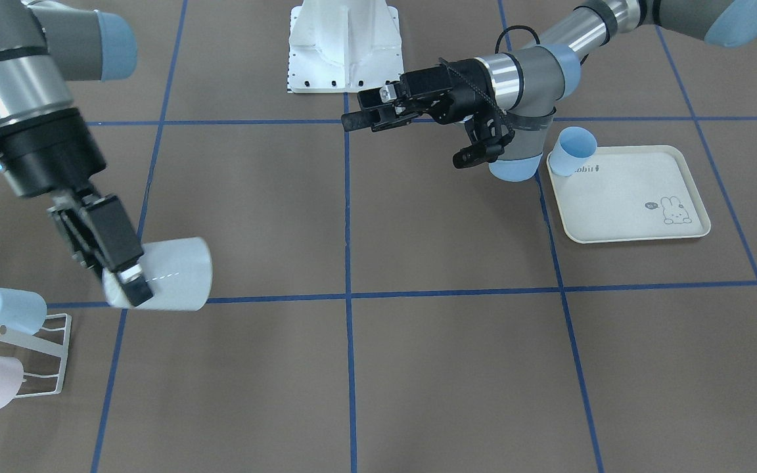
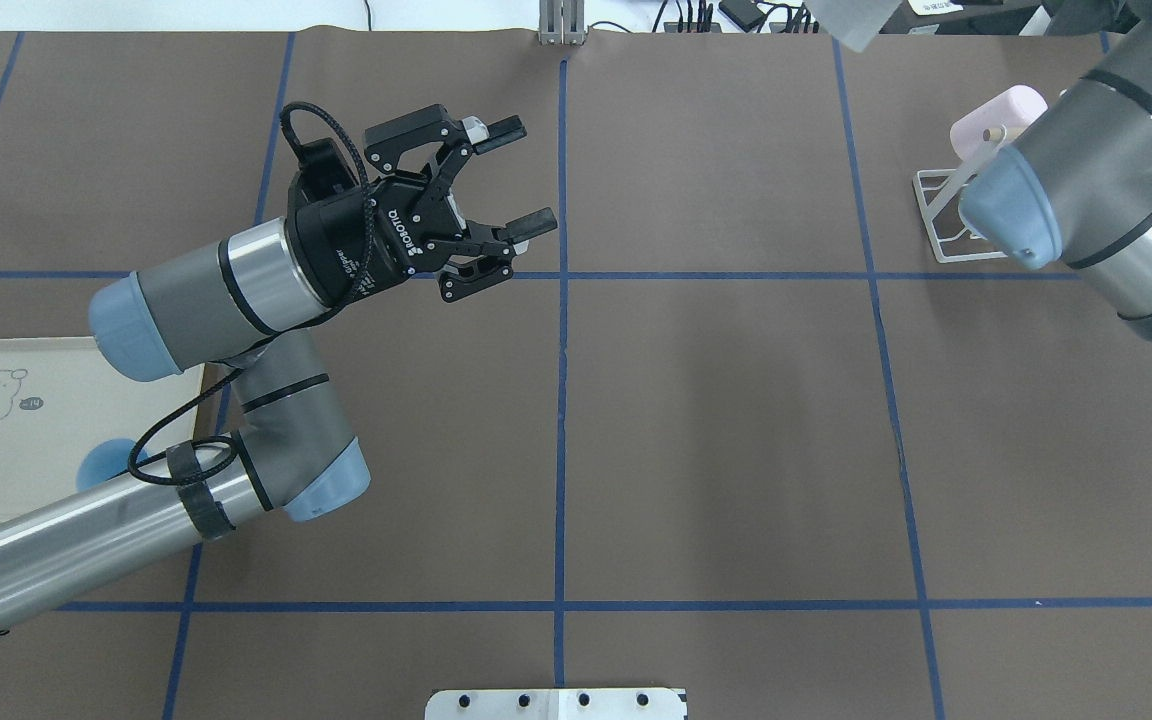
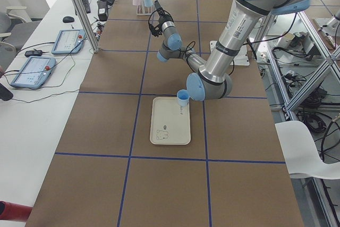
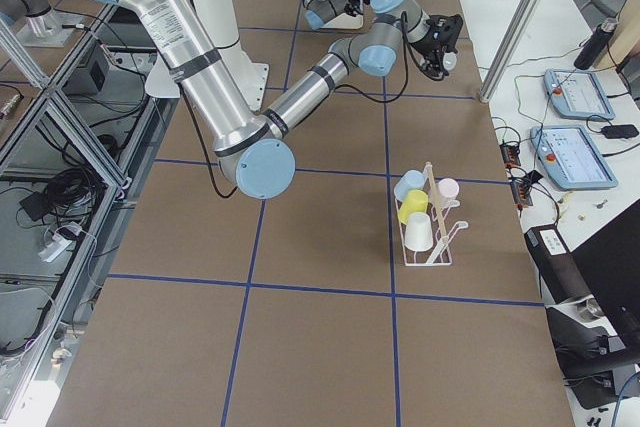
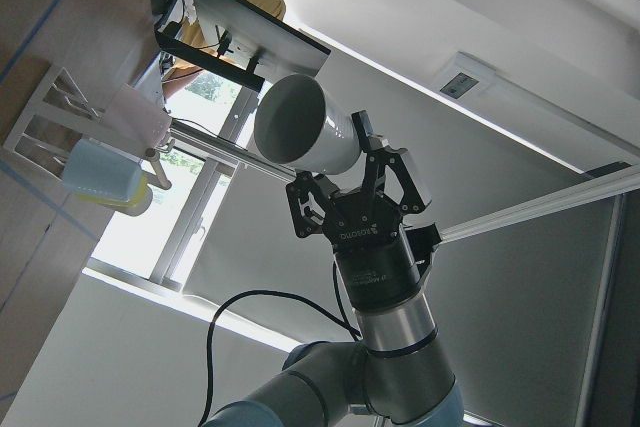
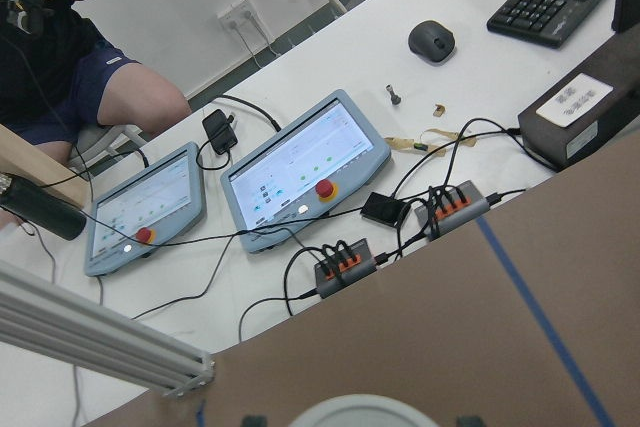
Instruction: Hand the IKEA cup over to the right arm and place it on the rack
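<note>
White cup [image 1: 178, 272] in right gripper [image 1: 130, 281] near cup-laden rack [image 1: 62, 357]; left gripper [image 2: 524, 175] wide, empty.

The white wire rack [image 4: 446, 252] stands on the brown table [image 4: 300, 347] with four cups on its prongs. A blue cup [image 4: 407, 185], a yellow cup [image 4: 413, 208] and a white cup [image 4: 418, 237] sit on one side of its wooden dowel [image 4: 432, 197], and a pink cup [image 4: 449, 188] on the other. Well beyond the rack, the near right arm [image 4: 200, 57] ends in the right gripper [image 4: 441, 39], where the white IKEA cup [image 4: 448, 60] shows. Farther behind the rack is the small left arm [image 4: 318, 5].
</note>
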Available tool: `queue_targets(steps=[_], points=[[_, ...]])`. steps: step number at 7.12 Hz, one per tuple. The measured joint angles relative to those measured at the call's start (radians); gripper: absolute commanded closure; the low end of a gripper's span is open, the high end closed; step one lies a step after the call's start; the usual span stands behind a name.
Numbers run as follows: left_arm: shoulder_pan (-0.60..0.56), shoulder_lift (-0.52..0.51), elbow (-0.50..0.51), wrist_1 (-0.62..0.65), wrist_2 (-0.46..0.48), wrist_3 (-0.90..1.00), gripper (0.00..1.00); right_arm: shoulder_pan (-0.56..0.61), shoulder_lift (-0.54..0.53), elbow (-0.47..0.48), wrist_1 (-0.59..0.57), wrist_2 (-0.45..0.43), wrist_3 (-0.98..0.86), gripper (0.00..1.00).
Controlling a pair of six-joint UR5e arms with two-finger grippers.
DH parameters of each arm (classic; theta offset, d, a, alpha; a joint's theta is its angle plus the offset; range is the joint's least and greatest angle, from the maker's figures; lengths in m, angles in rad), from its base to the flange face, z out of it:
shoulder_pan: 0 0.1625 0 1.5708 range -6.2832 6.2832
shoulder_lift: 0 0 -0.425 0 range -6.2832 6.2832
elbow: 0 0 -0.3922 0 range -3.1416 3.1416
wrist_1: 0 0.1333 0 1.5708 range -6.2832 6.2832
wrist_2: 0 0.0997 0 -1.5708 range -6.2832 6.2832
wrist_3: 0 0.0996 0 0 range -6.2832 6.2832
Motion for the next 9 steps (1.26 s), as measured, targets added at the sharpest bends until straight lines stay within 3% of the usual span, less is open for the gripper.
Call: queue_targets(steps=[2, 4, 6, 9], points=[[0.000, 0.000, 0.018, 0.000, 0.001, 0.000, 0.16, 0.084, -0.009, -0.109, -0.003, -0.005, -0.291, 1.00], [0.001, 0.001, 0.030, -0.001, 0.001, 0.000, 0.16, 0.116, -0.054, -0.179, 0.006, -0.077, -0.483, 1.00], [0.002, 0.002, 0.036, -0.003, 0.001, 0.001, 0.16, 0.119, -0.115, -0.198, 0.017, -0.134, -0.547, 1.00], [0.003, 0.002, 0.037, -0.003, 0.001, 0.002, 0.16, 0.100, -0.172, -0.208, 0.053, -0.144, -0.548, 1.00]])
